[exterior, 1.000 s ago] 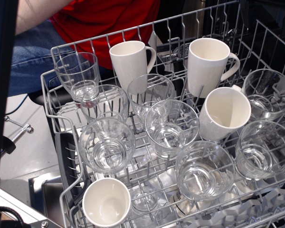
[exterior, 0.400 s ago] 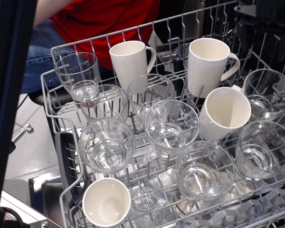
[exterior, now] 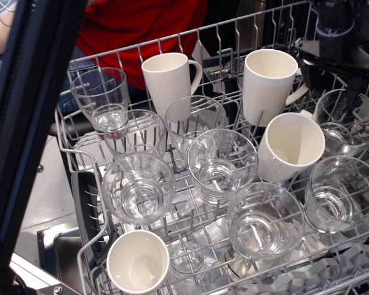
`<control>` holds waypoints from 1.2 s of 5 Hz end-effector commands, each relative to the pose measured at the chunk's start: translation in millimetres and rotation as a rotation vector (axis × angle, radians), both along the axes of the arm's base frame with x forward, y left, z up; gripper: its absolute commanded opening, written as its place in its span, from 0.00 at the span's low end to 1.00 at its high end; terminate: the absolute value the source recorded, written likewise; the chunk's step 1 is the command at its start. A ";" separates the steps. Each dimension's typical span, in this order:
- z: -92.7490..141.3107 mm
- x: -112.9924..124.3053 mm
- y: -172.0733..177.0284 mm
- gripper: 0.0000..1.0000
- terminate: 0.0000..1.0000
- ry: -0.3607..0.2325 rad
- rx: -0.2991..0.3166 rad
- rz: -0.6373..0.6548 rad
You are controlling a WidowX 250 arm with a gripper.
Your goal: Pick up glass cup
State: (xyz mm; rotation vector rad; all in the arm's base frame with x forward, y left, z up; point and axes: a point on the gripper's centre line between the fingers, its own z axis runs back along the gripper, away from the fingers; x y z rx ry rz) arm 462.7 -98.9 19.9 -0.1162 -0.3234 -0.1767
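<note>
Several clear glass cups stand upright in a wire dishwasher rack [exterior: 74, 153]. One glass cup [exterior: 347, 120] is at the far right, others are at the right front [exterior: 341, 193], centre front [exterior: 264, 218], centre [exterior: 222, 165] and left [exterior: 138, 187]. My black gripper [exterior: 332, 83] hangs at the top right, above and just behind the far-right glass cup and beside a white mug [exterior: 267, 83]. Its jaws stand apart and hold nothing.
White handled mugs stand at the back [exterior: 167, 77], right of centre [exterior: 290, 147] and front left [exterior: 137, 261]. A slimmer, taller glass [exterior: 103, 98] is at the back left. A dark blurred bar [exterior: 31, 135] crosses the left foreground. A person in red [exterior: 141, 21] is behind the rack.
The gripper has come down into view at the top right, towards the far-right glass. The dark bar on the left has swung rightward and covers more of the frame.
</note>
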 end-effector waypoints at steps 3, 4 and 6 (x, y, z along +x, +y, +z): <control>3.2 39.7 -19.0 1.00 0.00 -0.143 0.070 0.033; -6.9 41.2 -20.0 1.00 0.00 -0.145 0.088 0.036; -27.7 44.9 -12.8 1.00 0.00 -0.161 0.124 0.050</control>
